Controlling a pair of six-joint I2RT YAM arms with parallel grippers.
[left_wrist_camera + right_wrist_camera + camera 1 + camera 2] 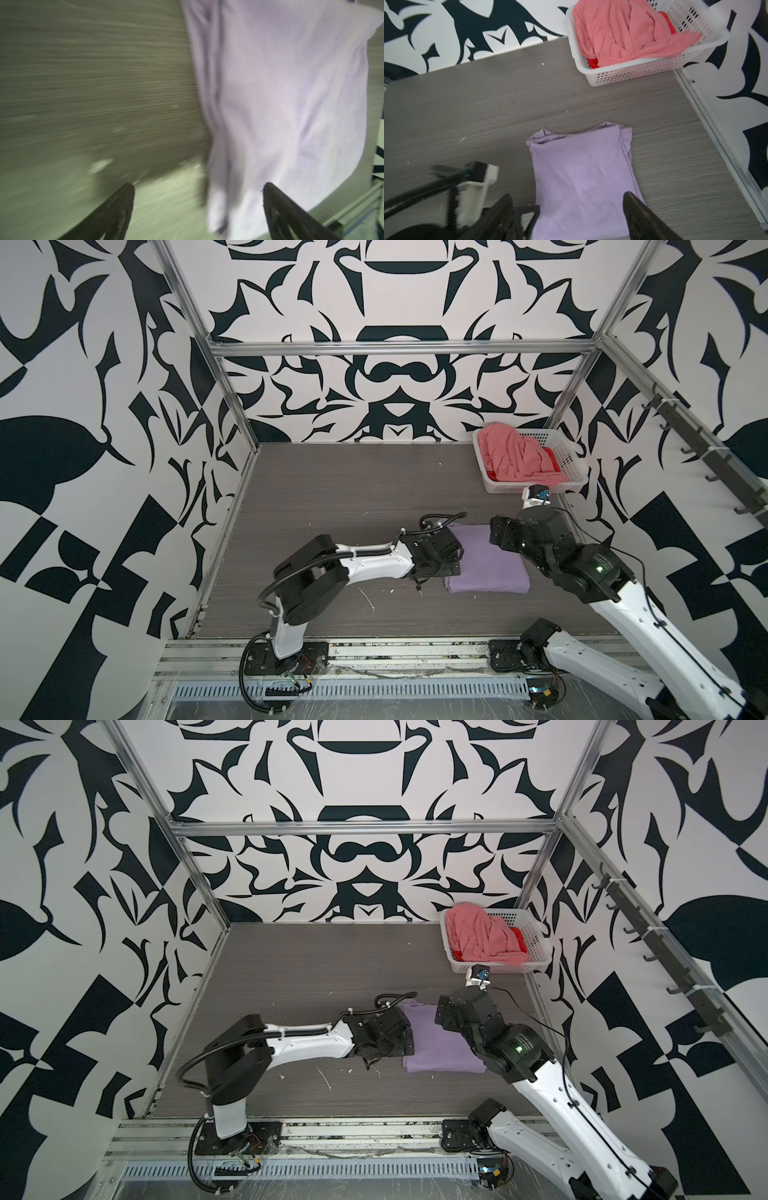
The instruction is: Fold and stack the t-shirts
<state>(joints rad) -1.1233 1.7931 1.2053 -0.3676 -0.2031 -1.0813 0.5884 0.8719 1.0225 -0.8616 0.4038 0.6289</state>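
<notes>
**Lavender tee folded on the table, two more tees in the basket**

On the left of both top views, the left arm reaches across the grey table (332, 510) to the left edge of the lavender tee (486, 568). In its blurred wrist view the left gripper (198, 187) has its jaws spread wide. They straddle one long edge of the cloth without pinching it.

The lavender tee (581, 166) lies flat on the right part of the table, folded into a neat rectangle with its neckline towards the back wall.

The right gripper (568, 196) hangs over the near end of that tee. Its jaws are also spread apart and close on nothing.

Further right, in the back right corner, stands the white perforated basket (511, 488), well apart from the folded tee. A crumpled salmon-pink tee (511, 456) fills most of it, and one flap drapes over the front rim. A red tee (550, 458) lies under it, showing only at the right side and the front left corner (592, 62).
</notes>
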